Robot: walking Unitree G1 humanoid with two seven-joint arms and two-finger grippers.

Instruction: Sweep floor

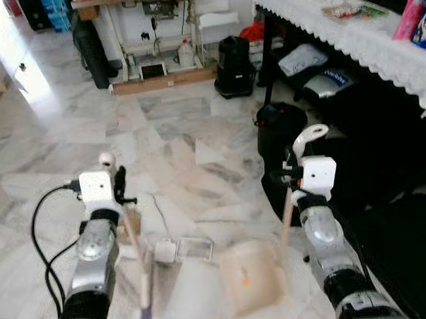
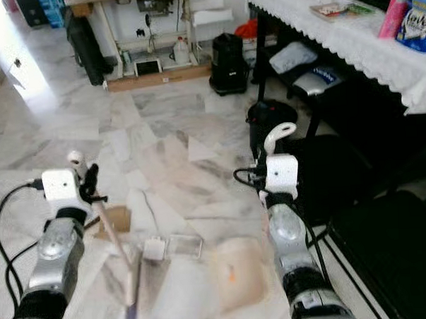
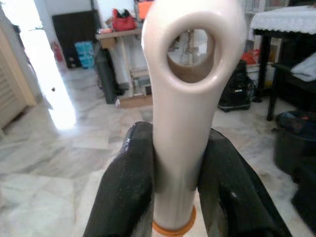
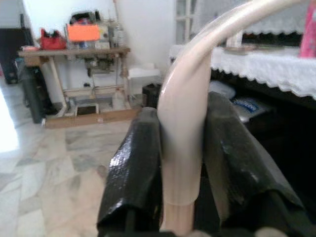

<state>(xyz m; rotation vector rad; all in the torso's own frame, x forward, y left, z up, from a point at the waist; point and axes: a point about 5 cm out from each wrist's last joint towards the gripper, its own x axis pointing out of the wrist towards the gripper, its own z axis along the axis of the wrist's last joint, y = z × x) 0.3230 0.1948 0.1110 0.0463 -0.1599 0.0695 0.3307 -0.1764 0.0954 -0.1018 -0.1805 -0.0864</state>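
Note:
My left gripper (image 1: 119, 186) is shut on the cream handle of a small brush (image 3: 181, 98), whose top has a round hole. The brush shaft slants down to its head (image 1: 144, 293), low over the marble floor. My right gripper (image 1: 289, 179) is shut on the curved cream handle (image 4: 186, 94) of a dustpan. The pale dustpan (image 1: 252, 278) rests on the floor between my arms. Litter lies near the brush: a brown cardboard scrap (image 1: 133, 223), a small white box (image 1: 165, 250) and a clear plastic piece (image 1: 195, 247).
A black bin (image 1: 278, 123) and dark bags (image 1: 400, 229) crowd the right side under a table with a white lace cloth (image 1: 367, 36). A black bag (image 1: 234, 65) and a workbench (image 1: 154, 35) stand at the back. Marble floor stretches ahead and left.

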